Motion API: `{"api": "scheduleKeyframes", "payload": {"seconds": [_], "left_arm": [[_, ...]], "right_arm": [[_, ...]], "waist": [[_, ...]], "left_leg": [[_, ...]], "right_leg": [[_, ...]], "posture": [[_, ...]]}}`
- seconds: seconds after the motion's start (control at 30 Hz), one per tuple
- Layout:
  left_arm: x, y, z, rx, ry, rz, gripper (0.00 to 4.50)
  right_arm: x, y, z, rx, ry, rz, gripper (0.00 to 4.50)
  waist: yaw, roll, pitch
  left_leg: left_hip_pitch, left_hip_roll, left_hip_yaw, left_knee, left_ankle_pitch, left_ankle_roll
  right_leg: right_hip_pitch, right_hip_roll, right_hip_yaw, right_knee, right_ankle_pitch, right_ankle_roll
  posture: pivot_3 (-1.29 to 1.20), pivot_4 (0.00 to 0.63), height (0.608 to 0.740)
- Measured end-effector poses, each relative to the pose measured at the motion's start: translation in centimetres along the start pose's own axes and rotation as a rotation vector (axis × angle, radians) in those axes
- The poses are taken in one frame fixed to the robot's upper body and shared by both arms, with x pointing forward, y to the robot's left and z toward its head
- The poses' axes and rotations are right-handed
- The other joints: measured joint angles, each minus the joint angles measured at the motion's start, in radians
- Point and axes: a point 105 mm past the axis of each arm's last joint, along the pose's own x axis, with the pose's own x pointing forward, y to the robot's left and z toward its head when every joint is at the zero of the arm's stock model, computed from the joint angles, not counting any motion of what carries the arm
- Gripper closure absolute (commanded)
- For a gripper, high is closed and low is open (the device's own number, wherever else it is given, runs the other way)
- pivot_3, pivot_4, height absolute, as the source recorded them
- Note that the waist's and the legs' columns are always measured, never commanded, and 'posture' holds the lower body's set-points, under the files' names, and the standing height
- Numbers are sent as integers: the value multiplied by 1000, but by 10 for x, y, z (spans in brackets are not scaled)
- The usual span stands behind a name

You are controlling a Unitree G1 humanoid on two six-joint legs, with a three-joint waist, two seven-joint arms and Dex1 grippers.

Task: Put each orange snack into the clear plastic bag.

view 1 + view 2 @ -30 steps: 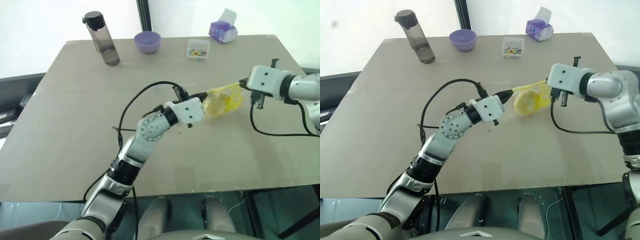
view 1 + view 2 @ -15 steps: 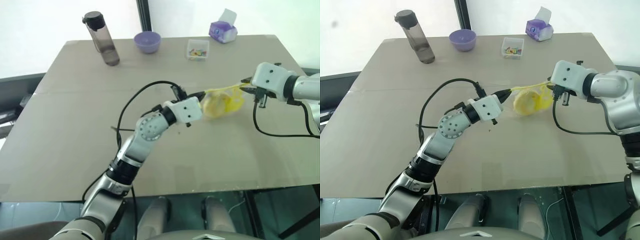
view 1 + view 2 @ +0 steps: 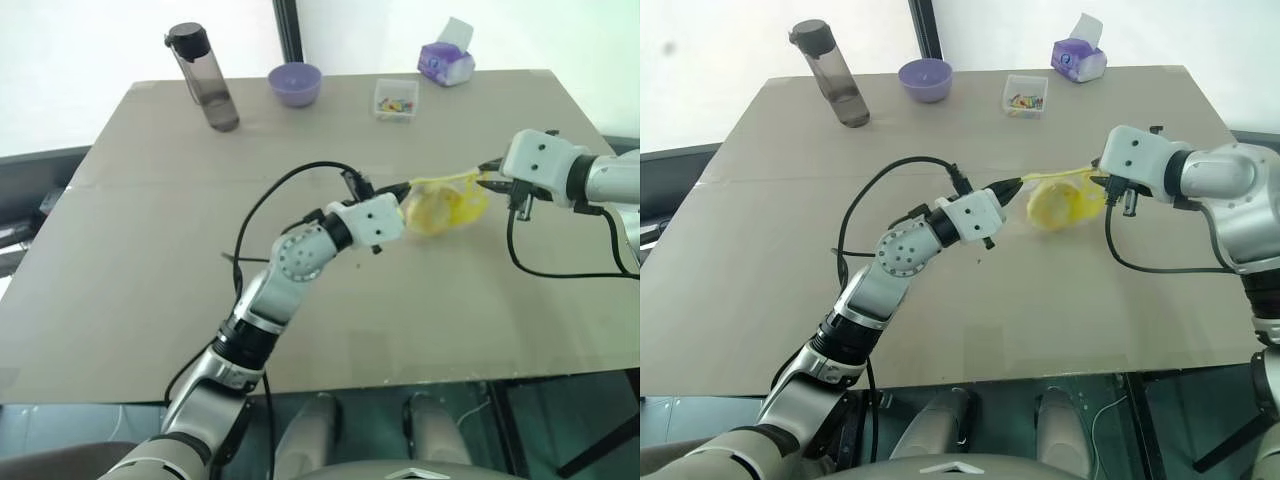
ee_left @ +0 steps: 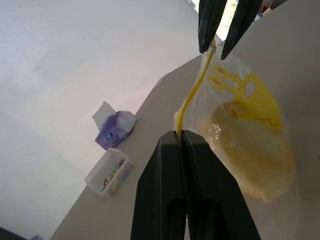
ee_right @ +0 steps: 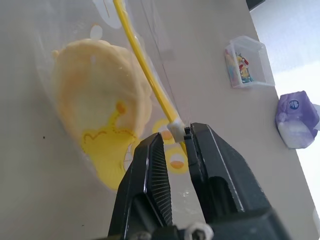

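Right gripper (image 5: pixel 172 145): jaws now slightly parted beside the slider end of the yellow strip, having been clamped a second ago; grip apparently released.
Left gripper (image 4: pixel 181 137): pinched tight on the strip's other end.
Clear plastic bag (image 3: pixel 455 200): crinkly film, yellow print, hanging over mid-table toward the right edge.
Orange snack (image 4: pixel 250 152): domed, matte bun inside.
Meaning: bagging looks done; sealing likely finished.
Table (image 3: pixel 150 260): smooth, tan.
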Motion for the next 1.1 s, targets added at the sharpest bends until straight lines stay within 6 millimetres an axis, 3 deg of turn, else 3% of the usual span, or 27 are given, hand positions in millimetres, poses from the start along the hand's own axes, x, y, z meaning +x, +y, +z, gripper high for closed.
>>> {"api": "scheduleKeyframes", "payload": {"seconds": [0.3,0.4,0.43,0.87,1.1], "left_arm": [[0,0,0,-1,-2,0,4500],[0,0,1,-2,-3,0,4500],[0,0,1,-2,-3,0,4500],[1,-1,2,0,-9,-5,4500],[0,-2,2,3,-13,-9,4500]], "right_arm": [[0,0,0,1,-3,-3,3639],[0,-1,0,0,-1,-5,4450],[-1,-1,0,-2,-1,-5,4482],[-3,-5,-7,-23,33,-41,4482],[-13,-11,-35,-42,157,-84,4482]], "waist": [[0,0,0],[0,0,0],[0,0,0],[0,0,0],[1,0,0]], "left_leg": [[0,0,0,0,0,0],[0,0,0,0,0,0],[0,0,0,0,0,0],[0,0,0,0,0,0],[0,0,0,0,0,0]], "right_leg": [[0,0,0,0,0,0],[0,0,0,0,0,0],[0,0,0,0,0,0],[0,0,0,0,0,0],[0,0,0,0,0,0]], "posture": [[0,150,739],[0,150,739],[0,150,739],[0,150,739],[0,150,739]]}}
